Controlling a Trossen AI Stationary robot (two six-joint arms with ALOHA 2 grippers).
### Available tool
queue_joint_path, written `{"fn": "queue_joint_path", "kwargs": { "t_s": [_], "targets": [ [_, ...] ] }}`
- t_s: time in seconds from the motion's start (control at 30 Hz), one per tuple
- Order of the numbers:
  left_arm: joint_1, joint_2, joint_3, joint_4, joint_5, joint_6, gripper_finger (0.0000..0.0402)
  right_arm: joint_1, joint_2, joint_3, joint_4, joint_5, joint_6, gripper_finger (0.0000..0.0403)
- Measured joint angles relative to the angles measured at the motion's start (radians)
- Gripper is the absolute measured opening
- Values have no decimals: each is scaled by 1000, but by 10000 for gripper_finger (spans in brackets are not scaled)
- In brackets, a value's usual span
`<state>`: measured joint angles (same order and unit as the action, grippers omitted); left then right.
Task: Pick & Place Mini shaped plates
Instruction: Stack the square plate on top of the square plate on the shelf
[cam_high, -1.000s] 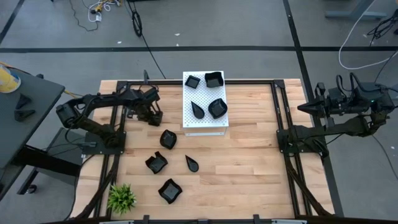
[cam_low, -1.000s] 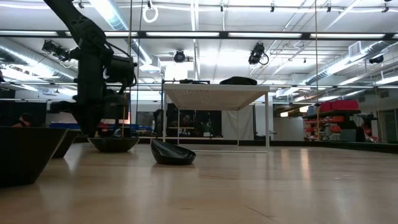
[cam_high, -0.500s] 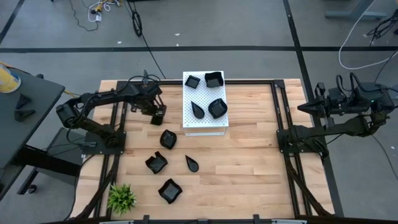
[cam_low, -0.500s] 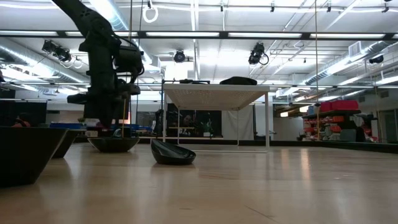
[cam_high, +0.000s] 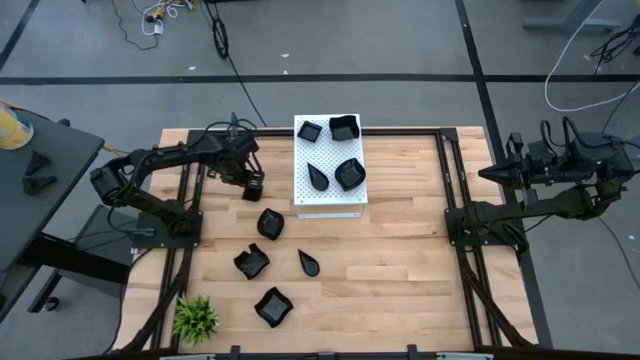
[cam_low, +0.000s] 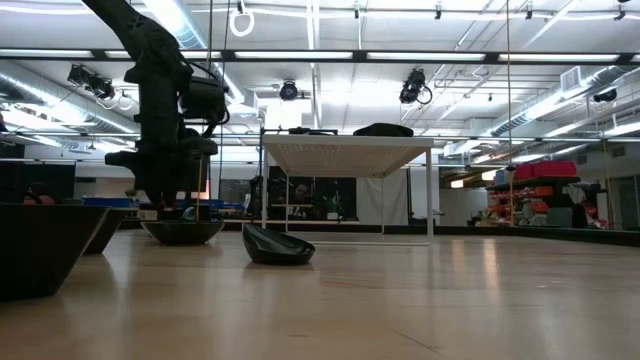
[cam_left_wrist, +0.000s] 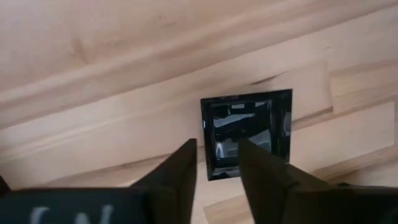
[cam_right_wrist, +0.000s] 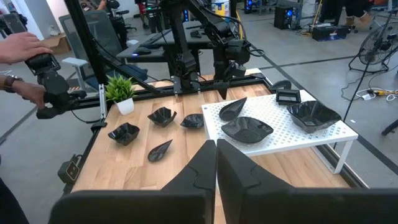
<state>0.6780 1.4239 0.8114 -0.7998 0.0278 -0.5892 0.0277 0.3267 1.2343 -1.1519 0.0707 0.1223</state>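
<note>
Jaws of left gripper (cam_left_wrist: 216, 163) straddle unmarked square plate (cam_left_wrist: 247, 133) rim.

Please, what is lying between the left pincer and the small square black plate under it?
Nothing. In the left wrist view the left pincer hangs right above the square plate, fingers open over its rim, with only bare wooden table around.

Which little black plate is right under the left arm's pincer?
The small square plate on the bare wood, beside the white board. The left pincer hangs right above it with fingers apart. The other loose plates lie farther along the table, toward the plant.
</note>
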Motion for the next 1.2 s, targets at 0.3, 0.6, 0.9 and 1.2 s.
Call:
{"fn": "queue_joint_path", "kwargs": {
  "t_s": [0.3, 0.6, 0.9, 1.2],
  "targets": [
    [6, 1, -108, 84, 36, -6, 192, 0, 0, 0, 0, 0, 0, 19],
    [6, 1, -157, 155, 57, -32, 196, 0, 0, 0, 0, 0, 0, 19],
    [6, 1, -158, 191, 75, -43, 129, 0, 0, 0, 0, 0, 0, 19],
    [2, 2, -158, 184, 64, -79, 78, 0, 0, 0, 0, 0, 0, 19]
  ]
}}
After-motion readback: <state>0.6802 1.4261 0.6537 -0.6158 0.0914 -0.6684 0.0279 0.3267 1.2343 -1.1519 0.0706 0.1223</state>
